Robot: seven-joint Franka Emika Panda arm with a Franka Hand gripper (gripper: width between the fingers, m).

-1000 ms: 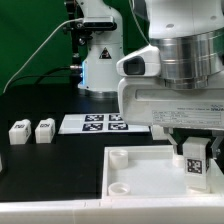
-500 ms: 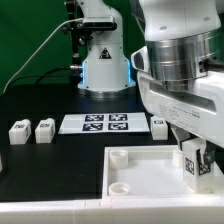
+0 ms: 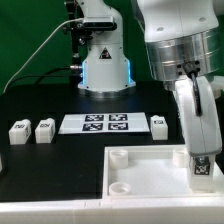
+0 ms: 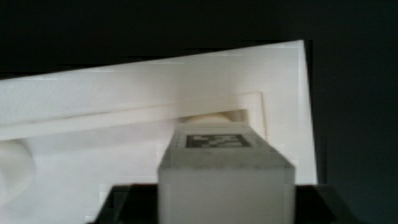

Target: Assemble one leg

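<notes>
My gripper [image 3: 200, 158] is shut on a leg [image 3: 202, 170], a small white block with a black-and-white tag. It holds the leg upright over the near right corner of the large white tray [image 3: 140, 172]. In the wrist view the leg [image 4: 222, 170] fills the middle between my dark fingers [image 4: 128, 205], with the tray [image 4: 125, 105] beneath it. The socket under the leg is mostly hidden. Three other legs lie on the black table: two at the exterior view's left [image 3: 19, 131] [image 3: 44, 130] and one [image 3: 159, 125] beside the marker board.
The marker board [image 3: 95, 123] lies flat behind the tray. A round socket [image 3: 118, 157] shows at the tray's far left corner and another [image 3: 120, 185] at its near left. A white robot base [image 3: 103, 62] stands at the back.
The wrist has turned about its axis, so the hand now shows its narrow side. The leg stays gripped over the tray's right corner and has shifted slightly right.
</notes>
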